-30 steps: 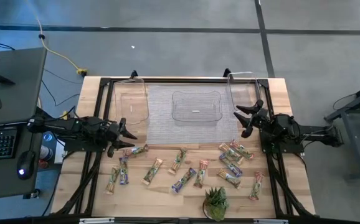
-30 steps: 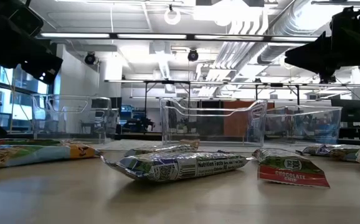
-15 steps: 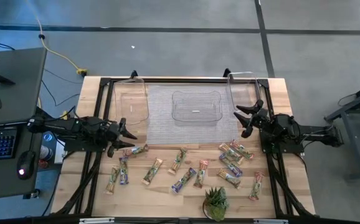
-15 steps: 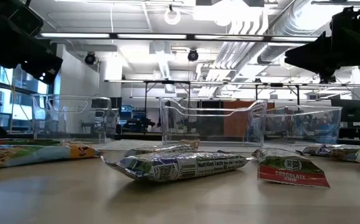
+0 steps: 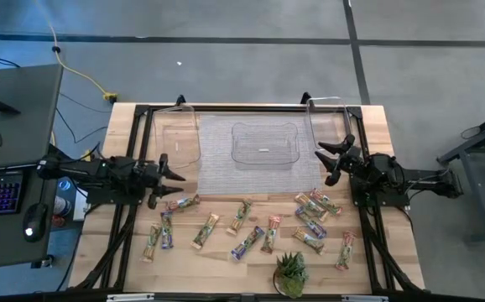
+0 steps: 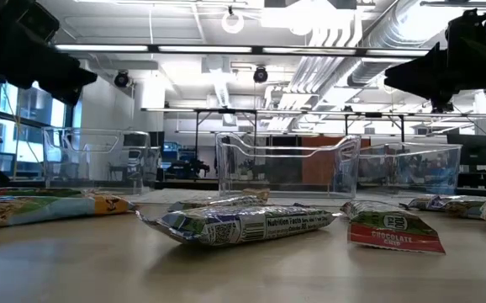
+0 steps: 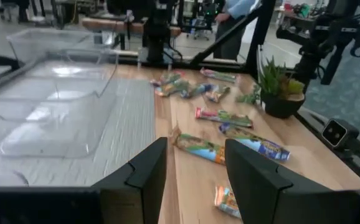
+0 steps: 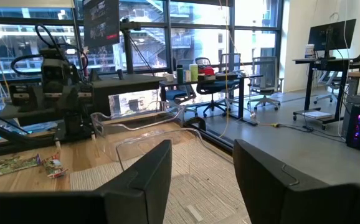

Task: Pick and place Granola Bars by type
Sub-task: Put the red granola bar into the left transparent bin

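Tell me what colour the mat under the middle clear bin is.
Light grey, finely textured mat under the clear bin; the high view shows it best.

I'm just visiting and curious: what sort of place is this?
Probably a robotics lab in an open-plan office: a wooden table with arms mounted on it, desks with monitors, and exposed ceiling ducts.

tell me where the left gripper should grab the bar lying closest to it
Grip that granola bar across its narrow width near the middle, coming straight down from above. It lies flat on the wooden table, long axis roughly left to right, with bare wood on both long edges for the fingers. The left gripper hovers open just behind it.
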